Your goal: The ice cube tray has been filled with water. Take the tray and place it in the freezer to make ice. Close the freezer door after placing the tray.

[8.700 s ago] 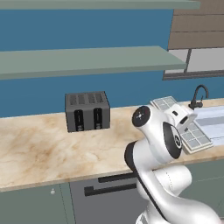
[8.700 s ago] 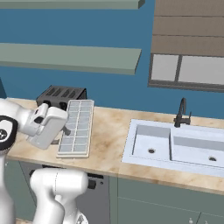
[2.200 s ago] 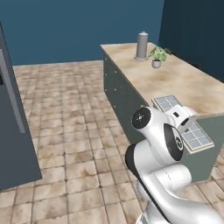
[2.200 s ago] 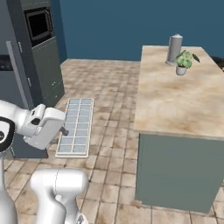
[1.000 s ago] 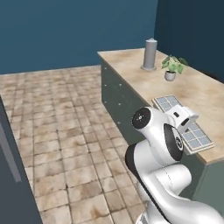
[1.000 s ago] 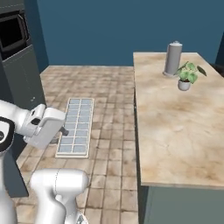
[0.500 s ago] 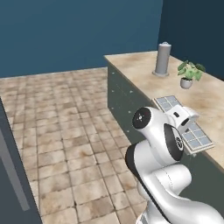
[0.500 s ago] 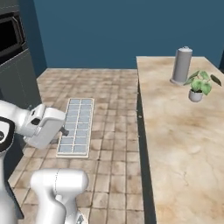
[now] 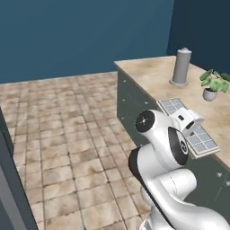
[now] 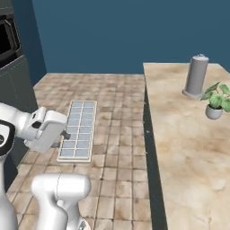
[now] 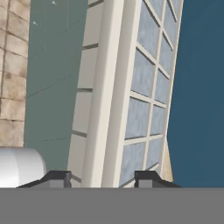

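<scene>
Brown tile floor [image 9: 67,130] ran back to a blue wall [image 10: 112,31]; marble counter [image 10: 188,148] on the right carried a plant [image 10: 216,104] and grey canister [image 10: 196,75]. Right base view alone showed a black oven [image 10: 6,38]. Gripper [image 11: 101,178] pinched the tray [image 10: 78,129] by its edge, level above the floor.

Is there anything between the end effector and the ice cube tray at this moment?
No. The end effector already grips the ice cube tray by its near long edge, one fingertip on each side of the rim, holding it level above the tiled floor.
</scene>
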Motion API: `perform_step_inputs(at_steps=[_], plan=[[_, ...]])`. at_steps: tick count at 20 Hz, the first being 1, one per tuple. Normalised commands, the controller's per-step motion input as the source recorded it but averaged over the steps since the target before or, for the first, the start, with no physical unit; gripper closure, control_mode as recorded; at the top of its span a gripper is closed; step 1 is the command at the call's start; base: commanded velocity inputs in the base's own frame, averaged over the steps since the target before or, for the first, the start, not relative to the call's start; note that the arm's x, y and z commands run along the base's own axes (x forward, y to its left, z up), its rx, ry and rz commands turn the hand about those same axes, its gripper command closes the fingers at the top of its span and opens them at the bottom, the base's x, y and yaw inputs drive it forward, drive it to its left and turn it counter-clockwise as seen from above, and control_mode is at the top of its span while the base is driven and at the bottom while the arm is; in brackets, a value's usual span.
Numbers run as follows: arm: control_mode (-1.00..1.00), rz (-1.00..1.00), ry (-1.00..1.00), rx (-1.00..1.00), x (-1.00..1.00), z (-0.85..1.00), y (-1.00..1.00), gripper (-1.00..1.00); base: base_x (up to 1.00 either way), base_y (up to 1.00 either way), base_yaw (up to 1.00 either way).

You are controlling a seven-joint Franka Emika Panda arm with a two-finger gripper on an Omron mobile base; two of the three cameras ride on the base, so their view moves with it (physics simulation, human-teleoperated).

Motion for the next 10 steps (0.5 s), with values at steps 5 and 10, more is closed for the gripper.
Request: perform_step_inputs(at_steps=[5, 10], plan=[[1.0, 0.0, 0.0, 0.0, 0.0, 0.0, 0.0, 1.0, 0.46, 0.04, 0.27], [1.0, 0.0, 0.0, 0.0, 0.0, 0.0, 0.0, 1.0, 0.26, 0.0, 0.52]])
